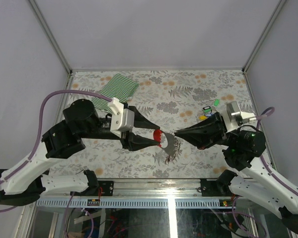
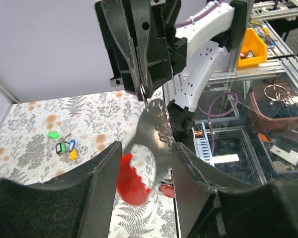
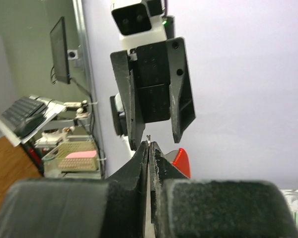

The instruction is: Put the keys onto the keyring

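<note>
Right claw (image 1: 177, 133) is pinched shut on one end of the silvery metal keyring (image 2: 153, 118), holding it up off the floral-patterned desk (image 1: 188, 89) so it hangs free, probably to steady it for threading. Left claw (image 2: 146, 148) sits just left of the keyring with its jaws apart, straddling the red plastic piece (image 2: 131, 181) at its lower end (contact unclear). Small bright-tagged metal keys (image 2: 64, 147) lie on the desk well right of the keyring, so most threading looks undone.
</note>
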`<state>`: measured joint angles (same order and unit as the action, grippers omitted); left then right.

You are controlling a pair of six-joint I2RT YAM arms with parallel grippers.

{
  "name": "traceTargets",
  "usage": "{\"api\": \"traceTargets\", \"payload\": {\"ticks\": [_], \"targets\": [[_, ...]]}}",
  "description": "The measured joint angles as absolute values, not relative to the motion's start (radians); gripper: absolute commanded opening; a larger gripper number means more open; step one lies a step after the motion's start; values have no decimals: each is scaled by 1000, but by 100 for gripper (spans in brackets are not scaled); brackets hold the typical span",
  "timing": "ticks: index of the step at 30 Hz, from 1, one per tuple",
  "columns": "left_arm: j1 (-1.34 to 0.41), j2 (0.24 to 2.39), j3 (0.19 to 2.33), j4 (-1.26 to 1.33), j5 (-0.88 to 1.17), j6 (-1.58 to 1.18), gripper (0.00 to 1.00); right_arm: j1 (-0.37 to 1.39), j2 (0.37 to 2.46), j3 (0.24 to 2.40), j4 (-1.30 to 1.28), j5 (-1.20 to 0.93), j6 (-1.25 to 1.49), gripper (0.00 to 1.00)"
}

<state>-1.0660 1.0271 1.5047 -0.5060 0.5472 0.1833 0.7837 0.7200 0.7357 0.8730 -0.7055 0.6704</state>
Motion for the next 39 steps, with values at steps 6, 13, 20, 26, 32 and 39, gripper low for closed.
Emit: {"api": "traceTargets", "payload": {"ticks": [6,13,20,26,32,39], "targets": [[-1066,976,1450,-432,483,144,42,785,691,719,859,-577,609,0],[-1066,981,1393,-339,480,100,42,785,708,699,884,-513,583,0],[-1066,1012,1372,-292,479,83,41,785,722,699,896,-517,571,0],[-1066,1019,1372,-274,472,83,41,785,723,699,896,-543,572,0],[-1066,1030,1372,-268,472,83,41,785,730,700,905,-567,573,0],[-1066,1050,1372,-268,480,83,41,785,736,701,920,-570,577,0]]}}
